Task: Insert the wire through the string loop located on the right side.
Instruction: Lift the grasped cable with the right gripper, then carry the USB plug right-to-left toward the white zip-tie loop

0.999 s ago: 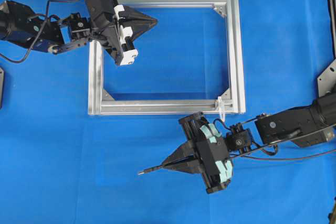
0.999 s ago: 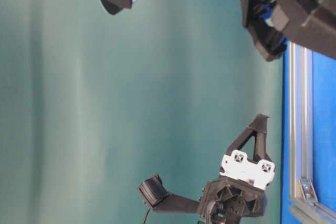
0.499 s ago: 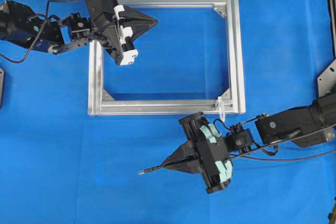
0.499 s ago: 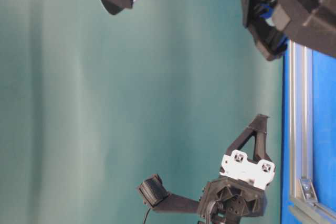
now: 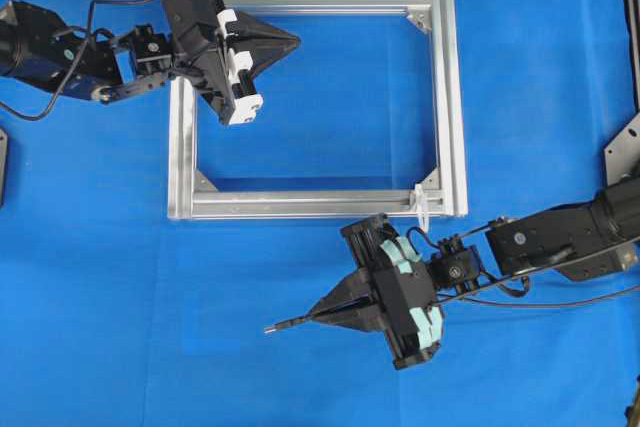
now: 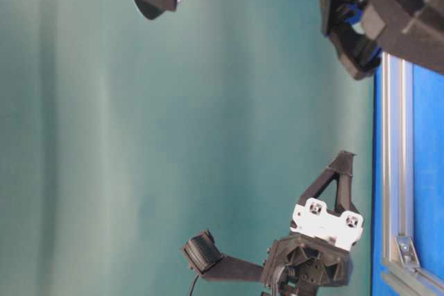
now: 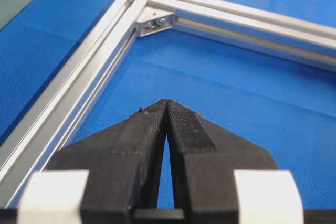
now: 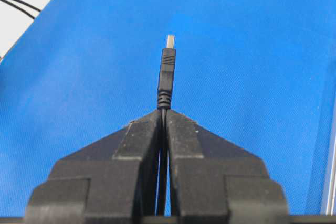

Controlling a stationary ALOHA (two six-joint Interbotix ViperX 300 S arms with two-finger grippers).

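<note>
My right gripper (image 5: 318, 316) is shut on the wire, low on the blue mat and pointing left. The wire's dark plug tip (image 5: 283, 326) sticks out past the fingertips, and in the right wrist view the plug (image 8: 166, 74) stands straight ahead of the closed gripper (image 8: 163, 113). The white string loop (image 5: 422, 205) hangs on the silver frame (image 5: 455, 97) at its lower right corner, up and to the right of the plug. My left gripper (image 5: 295, 42) is shut on nothing and hovers inside the frame's upper left corner (image 7: 152, 22), its tips (image 7: 167, 102) touching.
The rectangular aluminium frame lies flat on the blue mat, with triangular brackets in its corners (image 5: 425, 19). Both arm bodies and their black cables (image 5: 560, 299) lie at the left and right edges. In the table-level view the left gripper (image 6: 345, 161) stands beside the frame bar (image 6: 392, 171).
</note>
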